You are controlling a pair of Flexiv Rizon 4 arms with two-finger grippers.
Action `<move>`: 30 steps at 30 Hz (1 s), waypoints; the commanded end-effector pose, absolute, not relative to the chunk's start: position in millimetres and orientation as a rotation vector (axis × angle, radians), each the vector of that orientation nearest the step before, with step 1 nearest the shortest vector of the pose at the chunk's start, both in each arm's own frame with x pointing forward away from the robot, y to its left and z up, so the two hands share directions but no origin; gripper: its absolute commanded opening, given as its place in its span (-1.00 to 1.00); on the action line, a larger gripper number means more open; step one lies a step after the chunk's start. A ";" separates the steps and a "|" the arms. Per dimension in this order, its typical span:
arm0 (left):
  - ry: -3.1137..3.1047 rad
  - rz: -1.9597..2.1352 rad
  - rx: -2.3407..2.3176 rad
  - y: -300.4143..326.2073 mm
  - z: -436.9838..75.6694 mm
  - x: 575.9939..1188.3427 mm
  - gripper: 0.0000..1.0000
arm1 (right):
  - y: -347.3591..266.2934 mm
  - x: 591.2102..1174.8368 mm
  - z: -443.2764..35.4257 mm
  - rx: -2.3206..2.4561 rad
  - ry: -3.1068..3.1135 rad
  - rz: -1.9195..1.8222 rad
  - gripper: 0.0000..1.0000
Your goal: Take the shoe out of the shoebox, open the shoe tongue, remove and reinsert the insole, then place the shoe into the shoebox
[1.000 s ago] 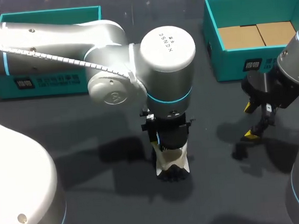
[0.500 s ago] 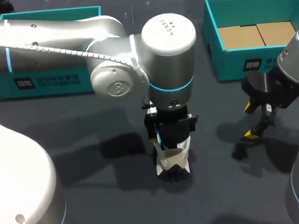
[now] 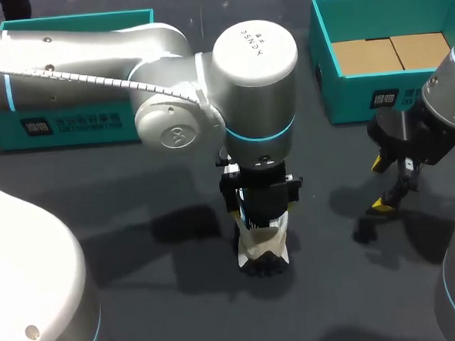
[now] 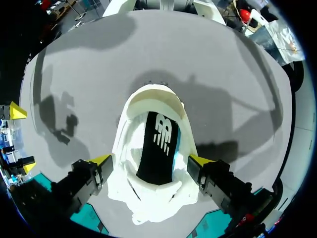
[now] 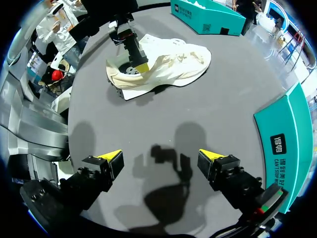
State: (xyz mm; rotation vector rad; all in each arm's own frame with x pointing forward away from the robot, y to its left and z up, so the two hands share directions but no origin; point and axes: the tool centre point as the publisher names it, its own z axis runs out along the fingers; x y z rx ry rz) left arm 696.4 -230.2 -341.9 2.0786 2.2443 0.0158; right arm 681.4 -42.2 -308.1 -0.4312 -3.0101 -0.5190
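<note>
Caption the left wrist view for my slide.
Left gripper straddles the white shoe on the table, black insole visible inside.

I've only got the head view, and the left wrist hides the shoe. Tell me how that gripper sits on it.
Observer: In the left wrist view, the left gripper straddles the shoe, with one yellow-tipped finger against each side of its opening.
Operator: Report the insole.
Observer: The black insole lies inside the shoe, not lifted out.
Operator: Now the right gripper.
Observer: In its own wrist view, the right gripper is open, with only bare table between its fingers. The shoe lies ahead of it.
</note>
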 end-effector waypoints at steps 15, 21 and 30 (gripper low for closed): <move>2.291 -0.079 2.005 -217.6 -316.2 720.8 0.92 | -42.3 679.9 -308.5 -0.432 -3.013 -0.518 1.00; 2.274 -0.129 1.986 -219.1 -298.9 726.3 0.43 | -42.3 679.9 -308.5 -0.432 -3.013 -0.518 1.00; 2.307 -0.200 1.965 -214.3 -288.8 758.0 -0.33 | -42.3 679.9 -308.5 -0.432 -3.013 -0.518 1.00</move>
